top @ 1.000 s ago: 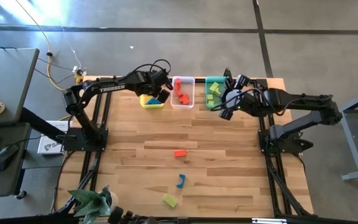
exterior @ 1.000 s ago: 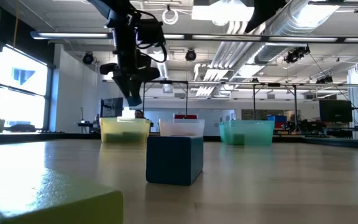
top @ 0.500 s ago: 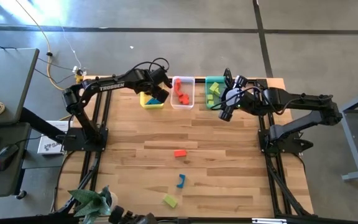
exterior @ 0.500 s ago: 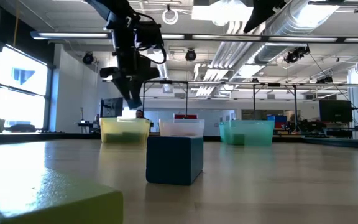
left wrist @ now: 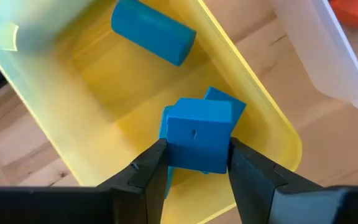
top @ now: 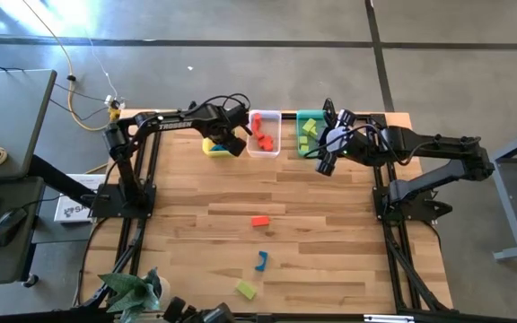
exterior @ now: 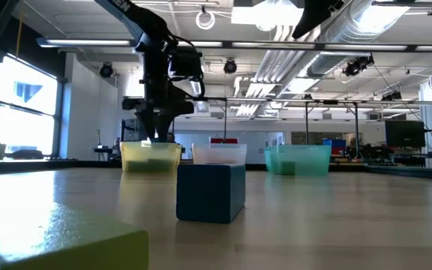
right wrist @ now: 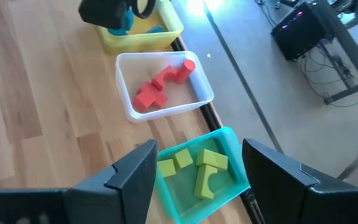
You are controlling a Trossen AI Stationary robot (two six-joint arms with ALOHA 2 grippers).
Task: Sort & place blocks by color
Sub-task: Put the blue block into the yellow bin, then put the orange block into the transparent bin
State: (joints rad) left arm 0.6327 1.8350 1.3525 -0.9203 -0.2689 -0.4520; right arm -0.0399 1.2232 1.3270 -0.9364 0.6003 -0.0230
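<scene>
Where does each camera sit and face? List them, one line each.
High view: overhead, straight down on the table; both arms show.
Low view: table height, level across it; left arm shows.
Left wrist view: over the yellow bin; left fingers hold a blue cube.
Right wrist view: facing the teal bin; right fingers open.
Shared: yellow bin everywhere.

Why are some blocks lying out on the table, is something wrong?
Nothing looks spilled or broken. A red block, a blue block and a yellow-green block simply lie unsorted on the table, apart from the bins.
</scene>
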